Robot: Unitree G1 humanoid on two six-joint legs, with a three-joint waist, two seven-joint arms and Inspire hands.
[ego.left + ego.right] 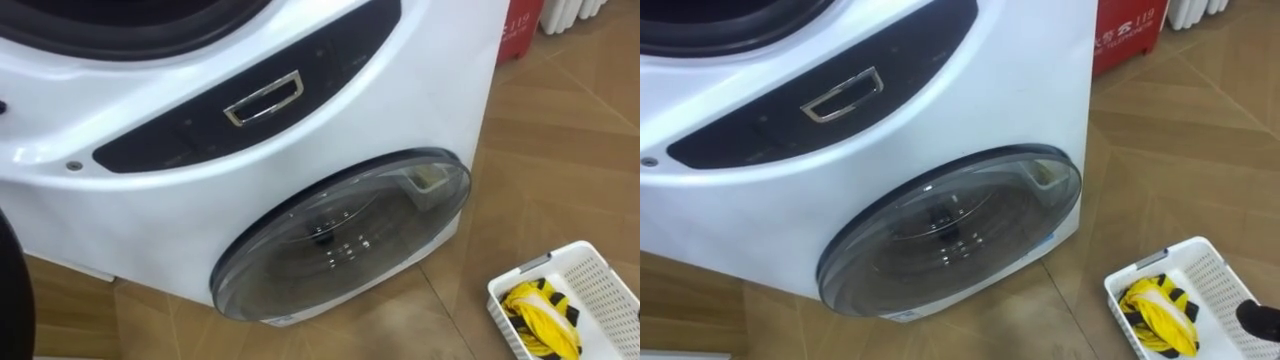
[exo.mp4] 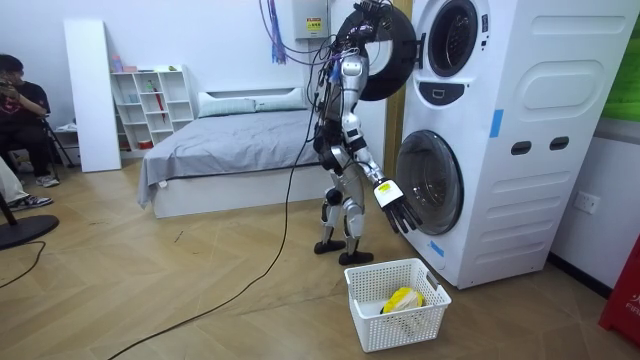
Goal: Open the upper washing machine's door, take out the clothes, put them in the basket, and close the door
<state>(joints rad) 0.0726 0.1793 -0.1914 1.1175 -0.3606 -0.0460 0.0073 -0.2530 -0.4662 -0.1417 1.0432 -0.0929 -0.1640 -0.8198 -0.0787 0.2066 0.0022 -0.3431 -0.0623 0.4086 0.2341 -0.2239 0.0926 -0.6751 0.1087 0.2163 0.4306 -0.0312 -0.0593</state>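
right hand [image 2: 398, 213] low, fingers splayed

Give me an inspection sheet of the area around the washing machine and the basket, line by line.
surface: wooden floor
job's things: washing machine, upper door open, lower door shut; white basket on the floor beside it holds a yellow-and-black cloth
clutter: nothing seen
hands: right hand open, fingers spread, in front of the lower door, holding nothing
cables: nothing seen beyond the robot's own
surroundings: bed, white shelf, seated person at the room view's left, red container past the machine
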